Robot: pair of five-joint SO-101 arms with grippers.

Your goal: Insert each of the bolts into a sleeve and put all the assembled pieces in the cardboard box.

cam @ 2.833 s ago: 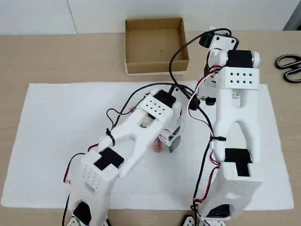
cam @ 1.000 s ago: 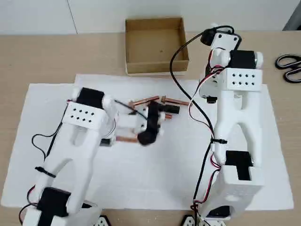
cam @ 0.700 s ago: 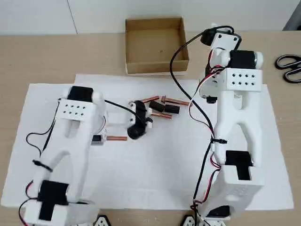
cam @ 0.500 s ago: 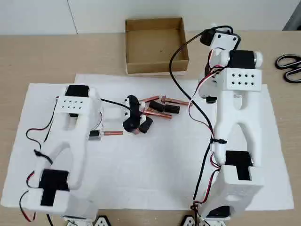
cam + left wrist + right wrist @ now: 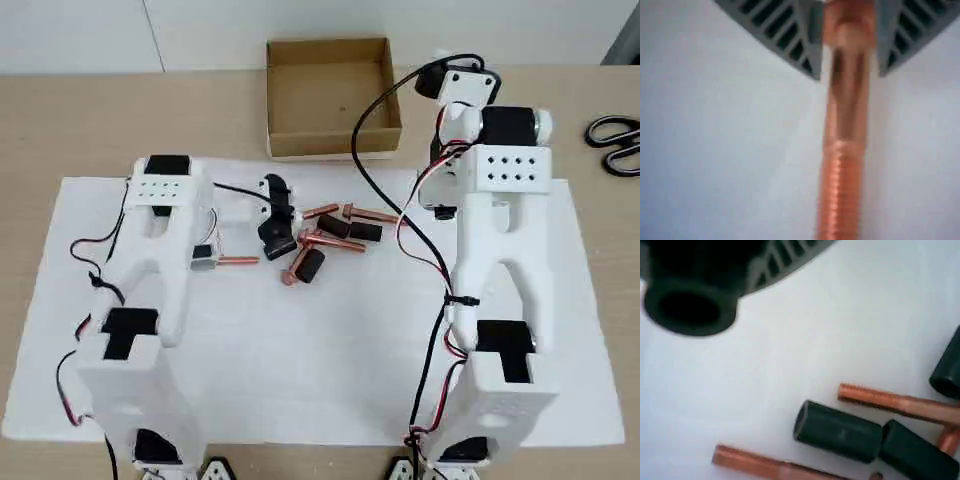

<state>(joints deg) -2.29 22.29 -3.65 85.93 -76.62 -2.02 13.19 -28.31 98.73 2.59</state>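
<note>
Clamping a copper bolt (image 5: 844, 150) by its head in the left gripper (image 5: 847, 70), over the white sheet (image 5: 300, 350); clamping a black sleeve (image 5: 690, 305) in the right gripper (image 5: 446, 212), beside loose bolts and sleeves (image 5: 335, 235), near the cardboard box (image 5: 330, 95)

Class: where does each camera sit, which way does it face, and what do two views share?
High view: above the table, looking down on both arms and the cardboard box.
Left wrist view: on the left arm, along the left gripper clamping a bolt.
Right wrist view: on the right arm, facing past the right gripper's sleeve to the pile.
Shared: the high view shows that pile too.
</note>
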